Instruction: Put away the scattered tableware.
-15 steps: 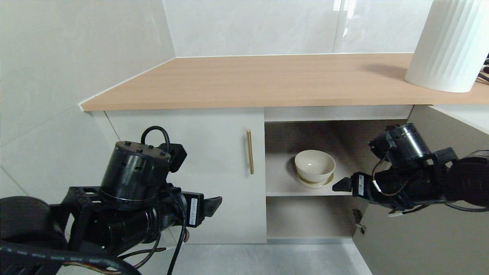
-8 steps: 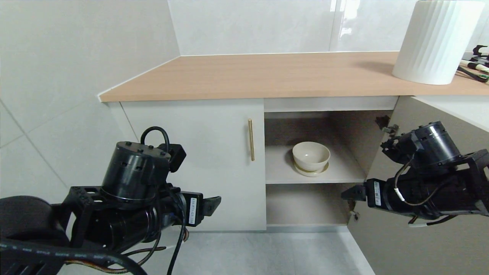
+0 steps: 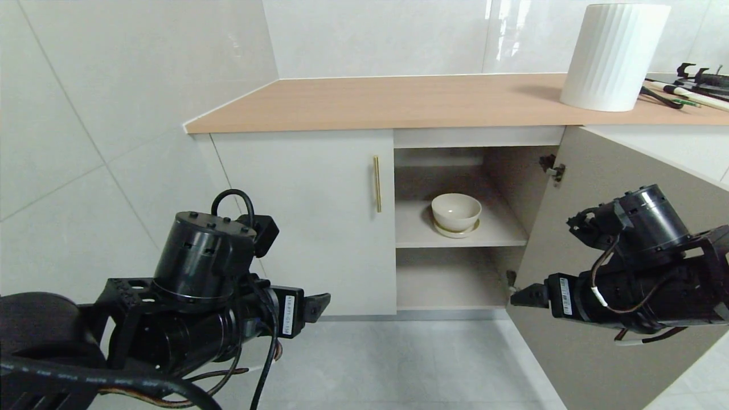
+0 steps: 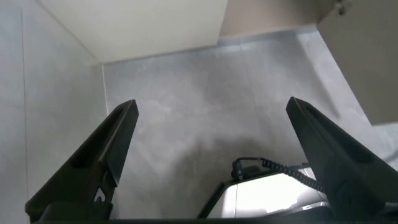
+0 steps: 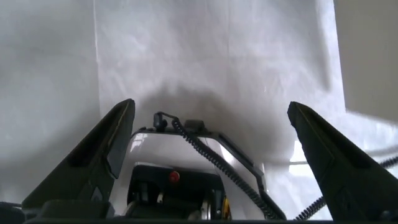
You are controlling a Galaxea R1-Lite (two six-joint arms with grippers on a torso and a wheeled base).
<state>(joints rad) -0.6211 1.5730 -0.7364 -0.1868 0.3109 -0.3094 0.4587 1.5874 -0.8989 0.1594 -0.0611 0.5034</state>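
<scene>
Bowl [image 3: 455, 209] on plate [image 3: 456, 232], on upper cab. shelf [image 3: 496, 230]

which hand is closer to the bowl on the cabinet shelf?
Right. The right hand is lower than the bowl and just to its right, by the open door. The left hand is farther off, in front of the closed door.

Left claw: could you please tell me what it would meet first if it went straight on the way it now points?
The left claw would probably meet the closed white cabinet door near its bottom edge; only grey floor lies before it, though depth is unclear.
</scene>
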